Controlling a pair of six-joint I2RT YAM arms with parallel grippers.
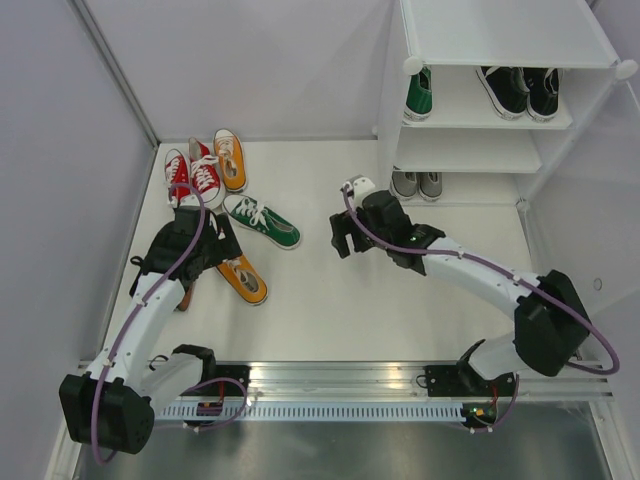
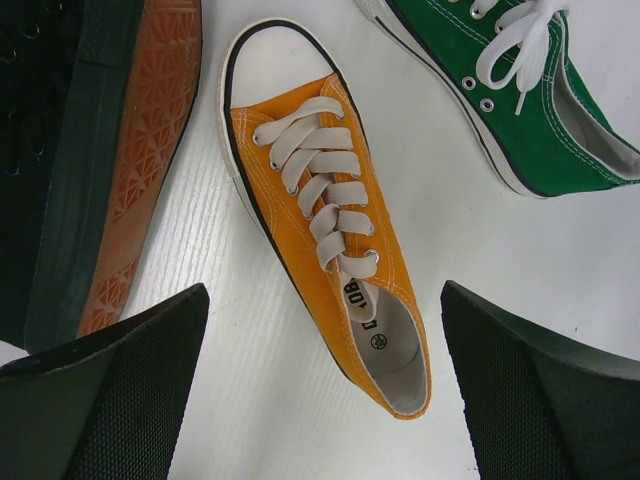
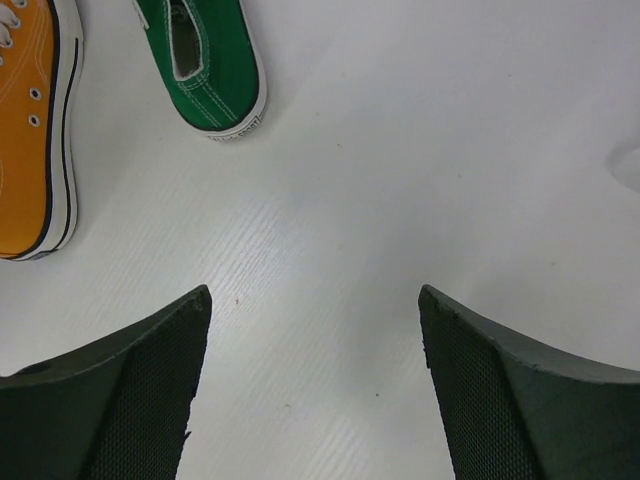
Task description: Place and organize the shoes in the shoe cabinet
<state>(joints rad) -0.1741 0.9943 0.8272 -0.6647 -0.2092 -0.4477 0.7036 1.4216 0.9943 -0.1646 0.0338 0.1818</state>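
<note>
The shoe cabinet (image 1: pixel 500 30) stands at the far right of the desk (image 1: pixel 330 300) and holds 5 shoes: on its upper visible shelf 1 shelved green shoe (image 1: pixel 418 92) at the left and a black pair (image 1: pixel 520 90) side by side at the right, on the lowest tier a grey pair (image 1: pixel 417 184), also side by side. All 5 lie with their long axes running front to back in the cabinet. The rest lie loose on the desk at the left – a red pair (image 1: pixel 190 175) and a far orange shoe (image 1: pixel 229 158) close together, then a loose green shoe (image 1: pixel 262 221) on a diagonal, its heel toward the right arm. The near orange shoe (image 2: pixel 330 240) lies upright on its sole, its long axis diagonal, toe away from the left wrist camera. A dark shoe (image 2: pixel 90 170) lies beside it on its side, sole showing. The left fingers (image 2: pixel 130 390) are spread wide, empty, with that orange shoe below and beyond them. The right fingers (image 3: pixel 120 390) are spread wide too, above bare desk, gripping nothing.
</note>
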